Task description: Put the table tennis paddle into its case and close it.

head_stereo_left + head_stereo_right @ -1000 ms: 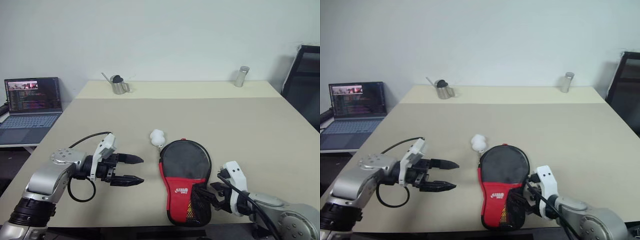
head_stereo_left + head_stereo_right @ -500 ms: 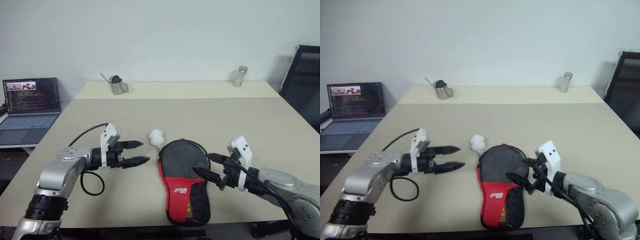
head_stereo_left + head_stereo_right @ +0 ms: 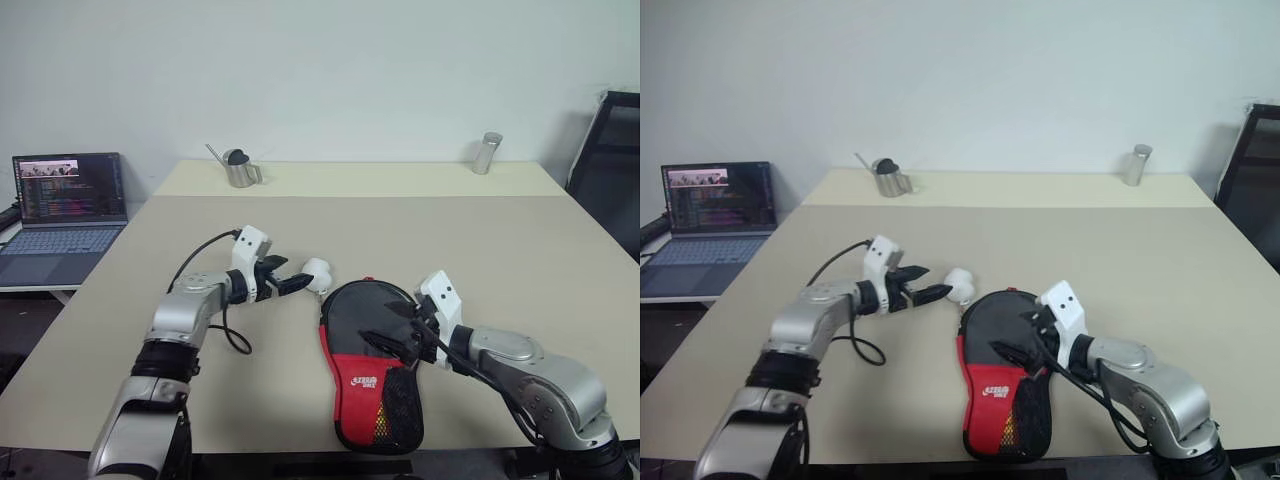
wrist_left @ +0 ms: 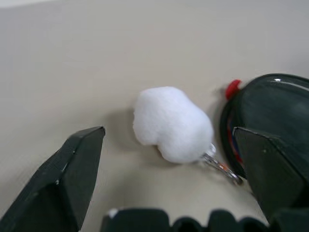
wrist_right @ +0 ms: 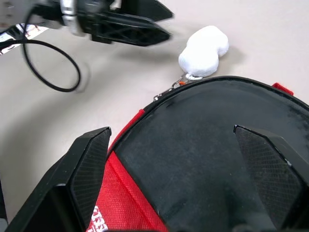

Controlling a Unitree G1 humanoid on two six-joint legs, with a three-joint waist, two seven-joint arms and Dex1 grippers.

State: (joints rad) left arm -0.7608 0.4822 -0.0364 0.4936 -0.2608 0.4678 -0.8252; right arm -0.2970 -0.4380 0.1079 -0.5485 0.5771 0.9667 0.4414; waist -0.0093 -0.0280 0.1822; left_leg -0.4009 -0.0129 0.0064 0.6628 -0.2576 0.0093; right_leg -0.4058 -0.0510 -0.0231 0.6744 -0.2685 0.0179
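Note:
The case lies flat near the table's front edge, its round black end pointing away from me, with a red panel and a mesh pocket nearest me. Its white fluffy ball charm rests on the table at the far left of the black end, joined by a small metal clip. My left gripper is open and level, and its fingers flank the charm without touching it. My right gripper hovers open over the case's black part. The table tennis paddle is hidden.
A small metal watering can and a metal cylinder stand at the table's far edge. An open laptop sits on a side surface to the left. A black chair stands at the right.
My left gripper has reached forward and right to the ball charm. My right gripper has come up from beside the case's mesh end and now sits over its black part.

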